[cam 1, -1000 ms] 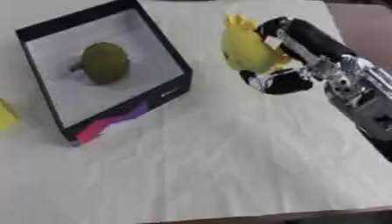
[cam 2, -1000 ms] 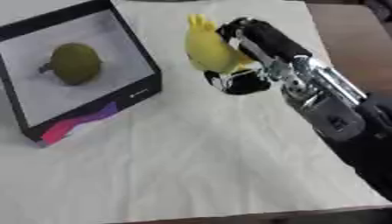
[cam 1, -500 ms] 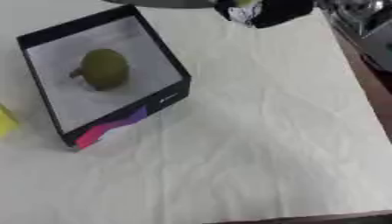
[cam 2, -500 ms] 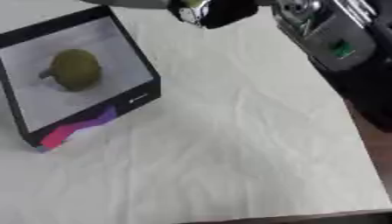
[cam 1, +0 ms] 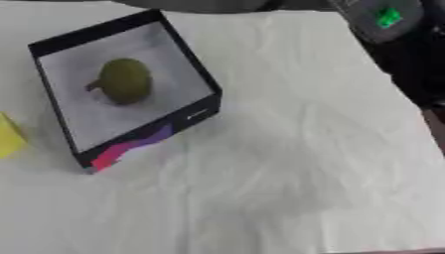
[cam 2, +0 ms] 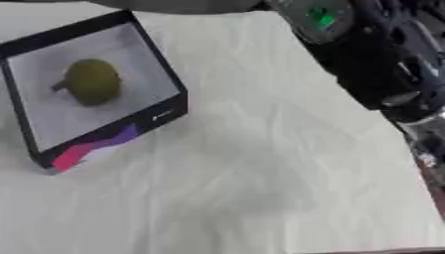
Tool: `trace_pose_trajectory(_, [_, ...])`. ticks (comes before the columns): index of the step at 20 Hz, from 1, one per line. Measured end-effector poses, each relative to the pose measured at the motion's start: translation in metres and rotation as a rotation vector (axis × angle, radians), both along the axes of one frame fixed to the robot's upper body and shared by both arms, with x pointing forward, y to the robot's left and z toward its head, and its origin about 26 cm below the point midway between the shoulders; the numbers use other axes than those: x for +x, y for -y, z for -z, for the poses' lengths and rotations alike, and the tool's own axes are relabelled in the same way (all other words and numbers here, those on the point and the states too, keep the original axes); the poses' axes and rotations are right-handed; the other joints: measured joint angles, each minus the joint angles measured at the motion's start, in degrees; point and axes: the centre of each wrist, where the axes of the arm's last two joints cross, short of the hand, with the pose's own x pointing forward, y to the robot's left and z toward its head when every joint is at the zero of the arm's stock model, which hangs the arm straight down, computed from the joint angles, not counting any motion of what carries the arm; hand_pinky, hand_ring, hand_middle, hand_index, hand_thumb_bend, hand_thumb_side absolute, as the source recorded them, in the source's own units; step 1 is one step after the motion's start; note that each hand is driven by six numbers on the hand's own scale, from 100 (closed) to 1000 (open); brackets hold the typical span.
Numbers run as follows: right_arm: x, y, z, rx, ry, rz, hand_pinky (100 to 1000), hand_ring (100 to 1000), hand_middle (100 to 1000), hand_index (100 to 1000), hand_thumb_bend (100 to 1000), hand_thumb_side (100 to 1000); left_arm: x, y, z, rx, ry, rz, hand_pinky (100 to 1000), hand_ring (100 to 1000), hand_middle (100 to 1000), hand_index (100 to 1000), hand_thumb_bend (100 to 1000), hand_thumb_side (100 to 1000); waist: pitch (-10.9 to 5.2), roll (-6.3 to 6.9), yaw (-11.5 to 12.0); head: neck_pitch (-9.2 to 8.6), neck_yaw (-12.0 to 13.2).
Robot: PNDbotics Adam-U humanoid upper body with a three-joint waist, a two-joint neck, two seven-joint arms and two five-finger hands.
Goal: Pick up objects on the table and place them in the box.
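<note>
The black-rimmed box (cam 1: 193,117) with a white floor lies at the left of the white cloth, its pink and purple corner nearest me. A green pear-like fruit (cam 1: 124,81) rests inside it. My right arm (cam 2: 375,69), black with a green light, comes in from the upper right. A dark blurred strip (cam 1: 193,4) runs along the top edge, above the box's far side. That strip is background beyond the cloth; my right hand is out of view, and no held thing is visible. My left hand is out of view.
A yellow thing (cam 1: 9,136) lies cut off at the left edge, beside the box. The white cloth (cam 1: 287,188) covers the table, with its right edge and a dark strip beyond it (cam 1: 432,124).
My right hand, which held a yellow thing beside the box a second ago, has risen and moved out of view past the top edge. The yellow thing no longer shows.
</note>
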Motion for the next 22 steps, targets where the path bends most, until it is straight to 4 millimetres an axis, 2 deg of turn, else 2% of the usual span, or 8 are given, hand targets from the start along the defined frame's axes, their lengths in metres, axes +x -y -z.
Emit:
trace_pose_trajectory(6, [0.034,-0.004,0.016,-0.014,-0.003,0.041,876,845,547,737,410,444,0.004,0.007,-0.007,0.005,0.012,0.051,830,731,748,799,100,638,0.06,-0.33,4.5,0.01,-4.2])
trace_pose_trajectory(11, [0.048,-0.012,0.034,-0.062,-0.02,0.037,877,850,554,738,398,478,0.005,0.01,-0.008,0.008,0.006,0.073,830,730,747,799,100,642,0.07,-0.36,5.3,0.03,-5.8])
trace_pose_trajectory(12, [0.05,-0.013,0.039,-0.073,-0.033,0.03,879,852,556,740,592,423,0.005,0.01,-0.008,0.007,0.004,0.075,830,730,747,799,100,643,0.07,-0.41,5.3,0.03,-6.0])
trace_pose_trajectory(13, [0.051,-0.015,0.045,-0.085,-0.052,0.022,881,855,563,743,404,497,0.005,0.01,-0.008,0.008,0.003,0.076,830,730,747,799,100,645,0.07,-0.52,5.3,0.03,-6.1])
trace_pose_trajectory(18, [0.055,-0.02,0.07,-0.151,-0.14,-0.01,891,873,589,761,434,559,0.005,0.01,-0.008,0.011,-0.002,0.077,830,729,746,799,100,650,0.07,-0.89,5.3,0.03,-6.2])
trace_pose_trajectory(22, [0.06,-0.019,0.085,-0.223,-0.213,-0.014,902,916,677,812,459,632,0.005,0.01,-0.007,0.011,-0.007,0.076,830,729,746,799,100,651,0.08,-0.98,5.2,0.03,-6.2])
